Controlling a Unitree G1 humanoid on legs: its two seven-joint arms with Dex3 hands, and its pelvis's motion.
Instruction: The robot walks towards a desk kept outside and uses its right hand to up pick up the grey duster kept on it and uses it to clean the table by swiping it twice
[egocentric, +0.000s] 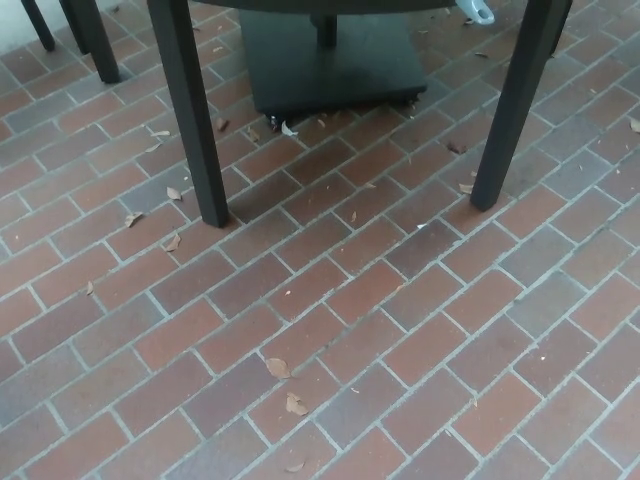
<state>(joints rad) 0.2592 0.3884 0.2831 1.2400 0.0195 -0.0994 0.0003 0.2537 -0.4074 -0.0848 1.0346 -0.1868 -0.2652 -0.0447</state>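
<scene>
Table legs (190, 110) on brick paving (350, 330)

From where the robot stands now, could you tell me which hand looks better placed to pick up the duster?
Neither can be judged: no hand shows in the head view, though the duster's handle does. The brick floor and the dark table legs ahead are visible. The task names the right hand, but the robot must first get closer.
</scene>
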